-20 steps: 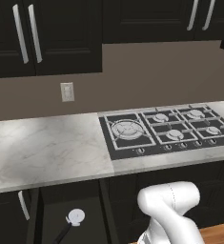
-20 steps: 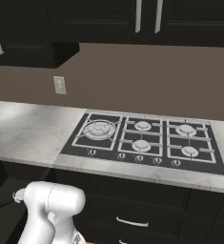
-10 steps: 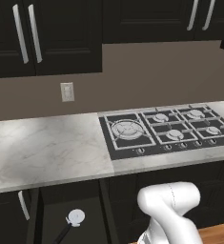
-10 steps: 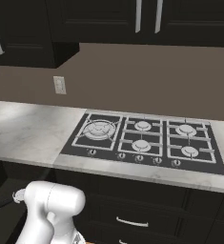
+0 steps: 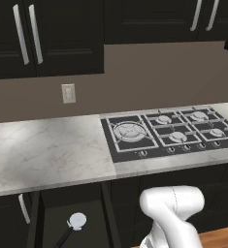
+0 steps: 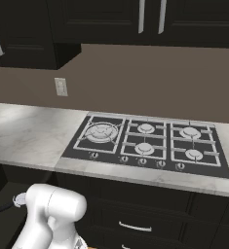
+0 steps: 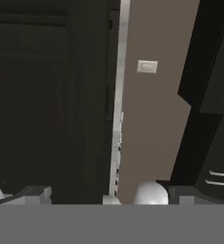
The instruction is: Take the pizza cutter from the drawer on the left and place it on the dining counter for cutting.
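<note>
The pizza cutter (image 5: 76, 221) lies in the open drawer (image 5: 52, 206) under the marble counter, its round pale wheel toward the back and its black handle pointing down-left. From the right base view the pizza cutter (image 6: 19, 199) shows at the far left, beside my arm's white shoulder. In the hand view my gripper (image 7: 111, 193) is open, its dark fingertips (image 7: 36, 193) wide apart with nothing gripped. A pale round shape sits low between them and I cannot tell what it is. The dining counter is out of view.
A marble counter (image 5: 42, 155) carries a black gas stove (image 5: 169, 133) on its right half. Dark upper cabinets (image 5: 47, 34) hang above, and a wall outlet (image 5: 68, 93) sits on the brown backsplash. A closed black drawer front (image 6: 135, 226) lies below the stove.
</note>
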Controlling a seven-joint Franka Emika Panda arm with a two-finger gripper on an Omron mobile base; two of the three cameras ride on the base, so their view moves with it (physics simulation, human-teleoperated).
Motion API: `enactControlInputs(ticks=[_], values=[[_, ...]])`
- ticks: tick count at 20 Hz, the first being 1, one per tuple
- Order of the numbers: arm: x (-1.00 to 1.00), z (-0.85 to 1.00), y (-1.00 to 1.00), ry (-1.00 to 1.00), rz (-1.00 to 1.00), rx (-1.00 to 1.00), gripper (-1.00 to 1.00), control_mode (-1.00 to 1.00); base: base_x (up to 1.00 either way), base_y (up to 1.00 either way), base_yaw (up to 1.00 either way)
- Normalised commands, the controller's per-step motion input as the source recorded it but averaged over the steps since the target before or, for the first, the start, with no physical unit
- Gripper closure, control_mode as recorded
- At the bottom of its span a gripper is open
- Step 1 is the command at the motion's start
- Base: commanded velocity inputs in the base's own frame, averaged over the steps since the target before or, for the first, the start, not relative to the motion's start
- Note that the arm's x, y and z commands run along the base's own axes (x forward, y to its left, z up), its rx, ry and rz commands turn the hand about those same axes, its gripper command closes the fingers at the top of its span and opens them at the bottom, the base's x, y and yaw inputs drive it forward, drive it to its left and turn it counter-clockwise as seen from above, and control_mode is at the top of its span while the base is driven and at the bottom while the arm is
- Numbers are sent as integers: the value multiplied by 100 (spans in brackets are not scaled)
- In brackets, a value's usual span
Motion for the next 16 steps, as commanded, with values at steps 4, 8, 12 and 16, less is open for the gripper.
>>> enactControlInputs(ticks=[4, 8, 12, 16], values=[[7, 100, 3, 0, 0, 0, -100, -100, 0, 0, 0], [54, 100, 0, 0, -4, 0, -100, -100, 0, 0, 0], [96, 86, -5, 4, -4, 3, -100, -100, 0, 0, 0], [100, 61, -14, 16, 0, 8, -100, -100, 0, 0, 0]])
